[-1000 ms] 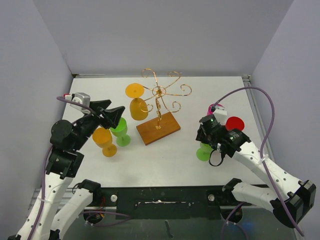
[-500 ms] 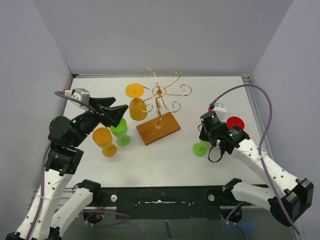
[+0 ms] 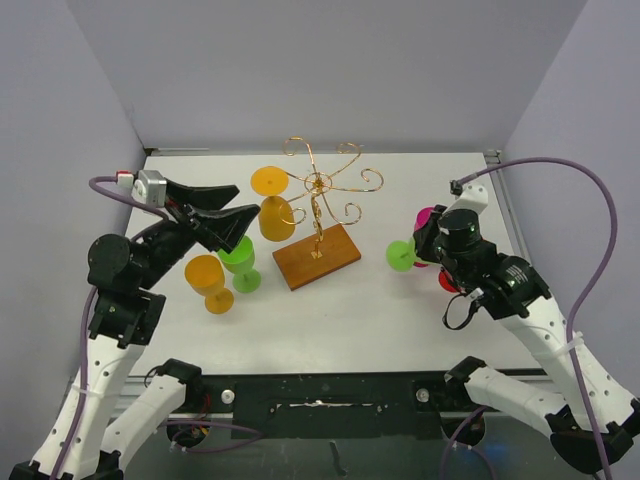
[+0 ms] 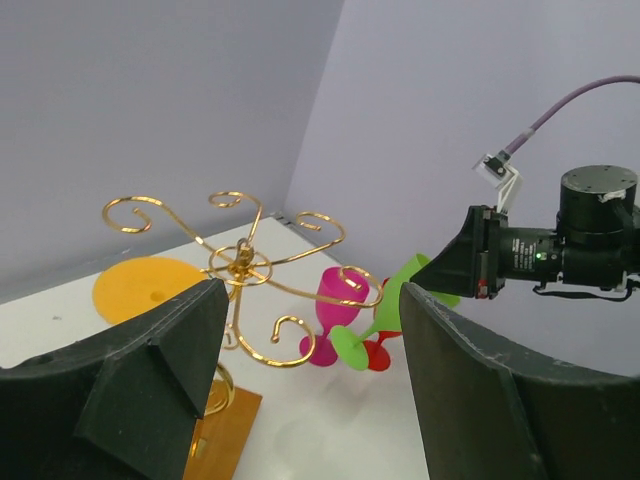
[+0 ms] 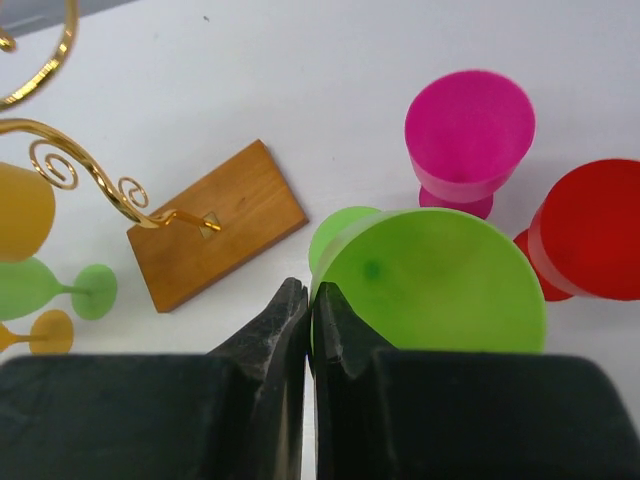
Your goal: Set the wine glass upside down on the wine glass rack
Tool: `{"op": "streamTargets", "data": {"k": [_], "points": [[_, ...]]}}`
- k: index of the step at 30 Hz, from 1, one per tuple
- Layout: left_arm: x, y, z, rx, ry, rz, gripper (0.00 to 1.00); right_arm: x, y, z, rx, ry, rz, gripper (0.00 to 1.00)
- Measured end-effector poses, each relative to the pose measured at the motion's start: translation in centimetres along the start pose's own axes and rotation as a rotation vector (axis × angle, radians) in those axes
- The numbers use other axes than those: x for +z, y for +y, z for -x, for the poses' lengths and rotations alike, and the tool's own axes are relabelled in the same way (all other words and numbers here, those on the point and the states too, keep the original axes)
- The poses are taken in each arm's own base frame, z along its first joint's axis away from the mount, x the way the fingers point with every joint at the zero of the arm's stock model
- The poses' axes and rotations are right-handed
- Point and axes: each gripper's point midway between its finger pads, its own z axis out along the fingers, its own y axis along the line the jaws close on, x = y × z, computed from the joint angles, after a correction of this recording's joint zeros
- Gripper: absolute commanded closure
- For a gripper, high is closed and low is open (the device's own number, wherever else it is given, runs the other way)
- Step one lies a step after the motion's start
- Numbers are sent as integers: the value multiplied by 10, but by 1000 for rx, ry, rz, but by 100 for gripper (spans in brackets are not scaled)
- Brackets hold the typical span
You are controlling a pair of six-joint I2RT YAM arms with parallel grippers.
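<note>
The wine glass rack [image 3: 318, 185] is gold wire on a brown wooden base [image 3: 316, 256]. An orange glass [image 3: 275, 207] hangs upside down on its left arm. My right gripper [image 3: 428, 243] is shut on the rim of a green wine glass [image 5: 430, 290] and holds it above the table, tilted, with its foot [image 3: 400, 255] pointing left toward the rack. In the right wrist view the jaws [image 5: 312, 300] pinch the bowl's edge. My left gripper [image 3: 232, 215] is open and empty, raised left of the rack. The left wrist view shows the rack [image 4: 240, 265] and the held glass [image 4: 400, 300].
A pink glass [image 5: 468, 130] and a red glass [image 5: 590, 230] stand upright beside my right gripper. Another green glass [image 3: 241, 262] and an orange glass [image 3: 209, 283] stand under my left gripper. Grey walls close in the table on three sides.
My right gripper has lifted the green glass off the table, carried it back and up, and tilted it so its foot points at the rack. My left gripper has risen slightly.
</note>
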Motion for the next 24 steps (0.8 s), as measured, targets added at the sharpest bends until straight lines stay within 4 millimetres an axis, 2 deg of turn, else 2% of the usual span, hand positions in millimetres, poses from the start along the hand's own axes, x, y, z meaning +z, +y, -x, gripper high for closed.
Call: {"op": "streamTargets", "data": {"k": [7,15,19,24], "points": [[17,-20,28,-68,-85,-108,32,-25,3,57,3,-200,27,100],[51,-19,49,-243,-144,-162,35,-66,15,139,43,-509,93,100],[67,-19,60,-339,-165,-195,43,-91,32,175,75,-658,198,100],[90,-23,58,-445,-164,-249,44,-124,64,210,103,-827,395,100]]}}
